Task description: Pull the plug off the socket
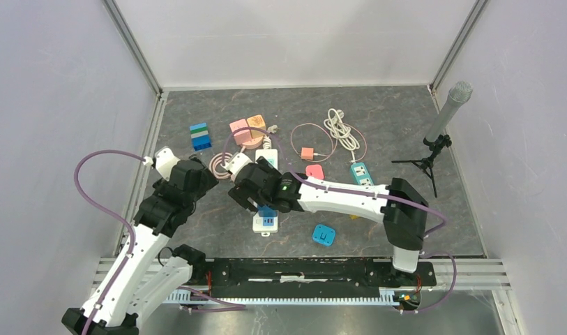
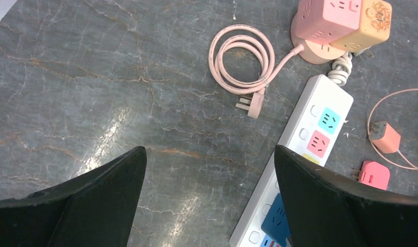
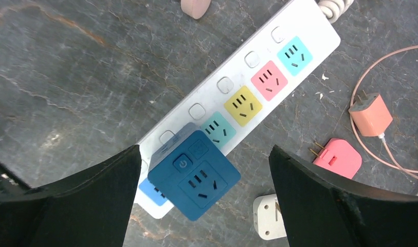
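Found the dark blue cube adapter plugged into the near end of the white power strip, standing proud of the strip's face, with a power button and a socket on its top. Saw it straight below the right gripper, between the two black fingers, with a clear gap on either side. Noted those jaws spread wide, holding nothing.

Read the strip's long axis as a diagonal in the right wrist view, lower left to upper right, past teal, yellow, pink and cyan sockets. Judged the fingers set askew to that line, so closing would likely catch the cube on two opposite corners or sides. Could not tell which.

Judged the right arm far the nearer. Saw the left gripper also wide and empty, over bare table just left of the strip.

Noted smooth hard plastic on the cube, rounded edges and a glossy strip, all on the grey marbled table. Spotted a salmon charger and a pink plug lying loose beyond.
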Motion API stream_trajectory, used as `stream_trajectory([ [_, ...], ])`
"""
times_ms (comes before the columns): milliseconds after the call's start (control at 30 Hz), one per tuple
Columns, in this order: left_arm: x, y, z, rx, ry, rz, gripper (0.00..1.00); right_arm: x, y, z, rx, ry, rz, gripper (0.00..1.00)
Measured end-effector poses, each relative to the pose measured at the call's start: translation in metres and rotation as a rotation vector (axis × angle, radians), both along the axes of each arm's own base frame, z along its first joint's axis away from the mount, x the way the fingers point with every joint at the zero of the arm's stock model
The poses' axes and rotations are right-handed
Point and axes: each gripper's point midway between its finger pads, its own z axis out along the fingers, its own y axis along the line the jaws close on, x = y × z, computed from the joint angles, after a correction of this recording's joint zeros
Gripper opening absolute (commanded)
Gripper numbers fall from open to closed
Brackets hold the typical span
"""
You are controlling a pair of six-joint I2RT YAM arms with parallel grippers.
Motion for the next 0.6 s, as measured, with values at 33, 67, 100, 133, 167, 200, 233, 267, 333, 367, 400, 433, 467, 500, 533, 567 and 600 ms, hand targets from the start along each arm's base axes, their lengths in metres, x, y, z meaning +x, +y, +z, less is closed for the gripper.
stream_trajectory([
  [33, -0.001, 0.001, -0.002, -0.001, 0.004, 0.003, 1.0, 0.001, 0.0, -0.005, -0.016, -0.002, 0.002, 0.98],
  [67, -0.002, 0.001, -0.003, -0.003, 0.007, 0.006, 1.0, 0.002, 0.001, -0.01, -0.033, -0.003, 0.003, 0.98],
  [100, -0.004, 0.001, -0.005, -0.005, 0.011, 0.008, 1.0, 0.003, 0.001, -0.016, -0.048, -0.004, 0.004, 0.98],
  [133, -0.005, 0.002, -0.006, -0.004, 0.015, 0.009, 1.0, 0.004, 0.001, -0.021, -0.063, -0.002, 0.004, 0.98],
  [167, -0.005, 0.002, -0.008, -0.005, 0.02, 0.011, 1.0, 0.005, 0.002, -0.027, -0.077, 0.0, 0.004, 0.98],
  [200, -0.006, 0.002, -0.009, -0.007, 0.023, 0.013, 1.0, 0.005, 0.001, -0.032, -0.09, 0.003, 0.003, 0.98],
  [233, -0.006, 0.001, -0.01, -0.009, 0.025, 0.014, 1.0, 0.005, 0.0, -0.037, -0.103, 0.006, 0.002, 0.98],
  [267, -0.007, 0.001, -0.011, -0.012, 0.028, 0.015, 1.0, 0.005, -0.001, -0.04, -0.114, 0.009, 0.001, 0.98],
  [333, -0.007, 0.0, -0.013, -0.017, 0.032, 0.015, 1.0, 0.004, -0.004, -0.043, -0.128, 0.01, 0.002, 0.98],
  [367, -0.007, 0.0, -0.015, -0.02, 0.037, 0.015, 1.0, 0.004, -0.005, -0.043, -0.128, 0.008, 0.002, 0.98],
  [400, -0.007, -0.001, -0.017, -0.025, 0.043, 0.012, 1.0, 0.005, -0.005, -0.044, -0.122, 0.003, 0.001, 0.98],
  [433, -0.007, -0.003, -0.018, -0.03, 0.051, 0.006, 1.0, 0.004, -0.007, -0.045, -0.117, -0.002, 0.0, 0.98],
  [467, -0.007, -0.005, -0.02, -0.035, 0.059, 0.002, 1.0, 0.003, -0.012, -0.045, -0.118, -0.007, -0.003, 0.98],
  [500, -0.006, -0.008, -0.022, -0.041, 0.069, -0.006, 1.0, 0.0, -0.019, -0.047, -0.128, -0.006, 0.0, 0.98],
  [533, -0.006, -0.01, -0.024, -0.045, 0.08, -0.013, 1.0, -0.001, -0.025, -0.048, -0.136, -0.004, -0.001, 0.98],
  [567, -0.005, -0.012, -0.026, -0.048, 0.09, -0.019, 1.0, -0.003, -0.032, -0.049, -0.148, 0.0, -0.003, 0.98],
  [600, -0.004, -0.014, -0.028, -0.053, 0.099, -0.027, 1.0, -0.003, -0.037, -0.051, -0.156, 0.003, -0.007, 0.98],
])
